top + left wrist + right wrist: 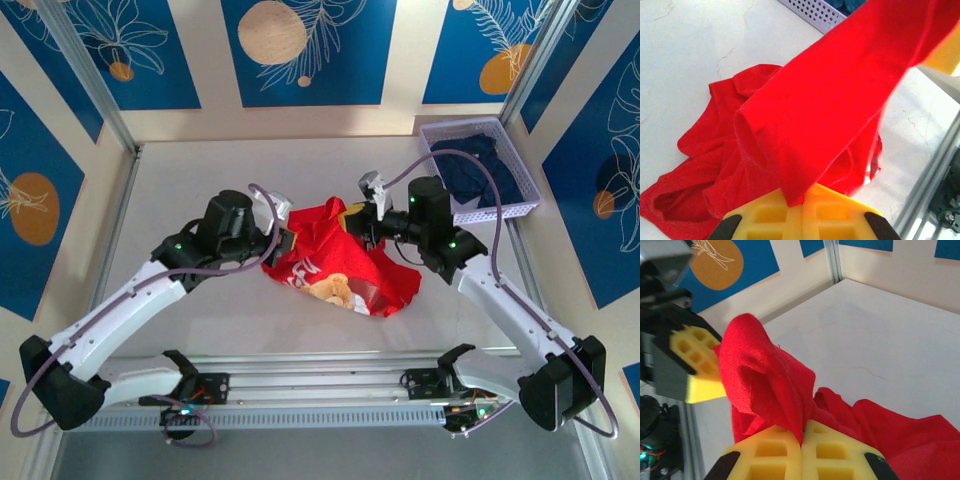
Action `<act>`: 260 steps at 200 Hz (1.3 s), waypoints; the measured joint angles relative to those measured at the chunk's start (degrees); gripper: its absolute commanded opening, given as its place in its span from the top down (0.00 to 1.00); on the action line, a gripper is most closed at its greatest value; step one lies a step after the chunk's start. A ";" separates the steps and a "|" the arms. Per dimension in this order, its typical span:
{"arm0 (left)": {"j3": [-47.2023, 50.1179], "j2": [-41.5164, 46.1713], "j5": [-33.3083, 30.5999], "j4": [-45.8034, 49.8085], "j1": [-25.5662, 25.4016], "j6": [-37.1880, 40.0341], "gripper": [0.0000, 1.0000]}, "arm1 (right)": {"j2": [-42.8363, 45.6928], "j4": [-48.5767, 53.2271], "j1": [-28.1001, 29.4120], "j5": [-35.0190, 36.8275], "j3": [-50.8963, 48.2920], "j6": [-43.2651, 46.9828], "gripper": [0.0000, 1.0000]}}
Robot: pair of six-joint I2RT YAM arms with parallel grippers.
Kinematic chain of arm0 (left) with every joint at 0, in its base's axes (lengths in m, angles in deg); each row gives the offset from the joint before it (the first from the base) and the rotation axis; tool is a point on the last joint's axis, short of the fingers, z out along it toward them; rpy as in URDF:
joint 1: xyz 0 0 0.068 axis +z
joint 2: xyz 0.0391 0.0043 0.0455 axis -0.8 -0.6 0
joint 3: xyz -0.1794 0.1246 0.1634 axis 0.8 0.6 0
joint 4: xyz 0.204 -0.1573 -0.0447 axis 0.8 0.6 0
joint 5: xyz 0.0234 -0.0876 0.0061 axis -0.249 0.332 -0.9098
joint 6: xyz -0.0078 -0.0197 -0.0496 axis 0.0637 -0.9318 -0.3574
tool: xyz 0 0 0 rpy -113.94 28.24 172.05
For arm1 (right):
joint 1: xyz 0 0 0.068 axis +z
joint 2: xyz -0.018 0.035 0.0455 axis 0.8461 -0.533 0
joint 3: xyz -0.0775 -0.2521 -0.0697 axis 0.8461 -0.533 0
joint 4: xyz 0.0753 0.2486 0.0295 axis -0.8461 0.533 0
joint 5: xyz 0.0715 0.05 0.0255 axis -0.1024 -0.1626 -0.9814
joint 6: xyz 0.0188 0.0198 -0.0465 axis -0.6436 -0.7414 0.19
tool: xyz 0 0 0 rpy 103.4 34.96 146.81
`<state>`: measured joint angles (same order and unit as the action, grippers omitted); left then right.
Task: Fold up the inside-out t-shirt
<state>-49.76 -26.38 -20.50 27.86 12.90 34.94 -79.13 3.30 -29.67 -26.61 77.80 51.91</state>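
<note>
The inside-out t-shirt [345,262] is a bright red bunch on the white table between both arms, with a tan-and-white print showing on its near side. My left gripper [287,243] is shut on a raised fold at the shirt's left. In the left wrist view its yellow fingers [796,202] pinch a taut band of the red t-shirt [830,100]. At the shirt's upper right edge, my right gripper [366,226] is shut too. Seen from the right wrist, that gripper [802,437] clamps a peaked fold of the t-shirt [770,380], and the left gripper [695,365] holds the same fold close by.
A lavender perforated basket [520,190] with dark navy clothing [485,165] stands at the back right, just behind the right arm. An aluminium rail [320,385] runs along the near table edge. Bare white table [200,180] lies to the left and behind.
</note>
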 measured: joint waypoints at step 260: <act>2.16 7.21 6.05 1.31 1.99 5.22 1.00 | -8.31 -6.43 -1.46 -10.08 -0.42 6.69 0.62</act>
<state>-47.60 -19.17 -14.44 29.17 14.89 40.16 -87.43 -3.13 -31.13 -36.69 77.38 58.60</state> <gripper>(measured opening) 0.036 0.369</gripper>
